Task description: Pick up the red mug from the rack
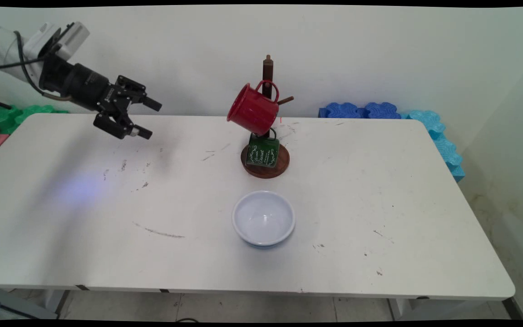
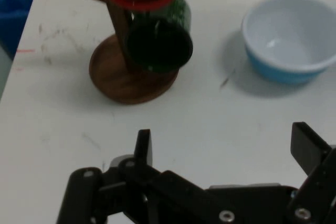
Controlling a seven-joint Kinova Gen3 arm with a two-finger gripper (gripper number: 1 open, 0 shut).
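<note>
- Gripper (image 1: 149, 119): black, two-fingered, held in the air above the table's far left part; fingers spread wide, nothing between them; pointed toward the table's middle. In the hand view, both fingertips (image 2: 143, 145) rise from the bottom edge, well apart.
- Mug tree (image 1: 267, 79): dark brown wood, upright post on a round base (image 1: 265, 169), standing at the table's far middle; short peg sticking out to the right near the top. Nearest thing to the gripper, yet well apart from it.
- Red mug (image 1: 252, 109): hung by its handle on an upper peg, tilted, mouth facing left and upward.
- Green mug (image 1: 263, 152): dark green with pale lettering, hung low on the post beneath the red mug, its bottom just above the base.
- Bowl (image 1: 263, 218): white inside, light blue outside, upright and empty, near the mug tree on its near side, not touching it.
- Table (image 1: 379, 200): white, scuffed with dark marks and streaks.
- Foam tiles, blue (image 1: 363, 110): beyond the far right edge, by the wall.
- Foam tiles, green (image 1: 2, 116): beyond the far left corner.
</note>
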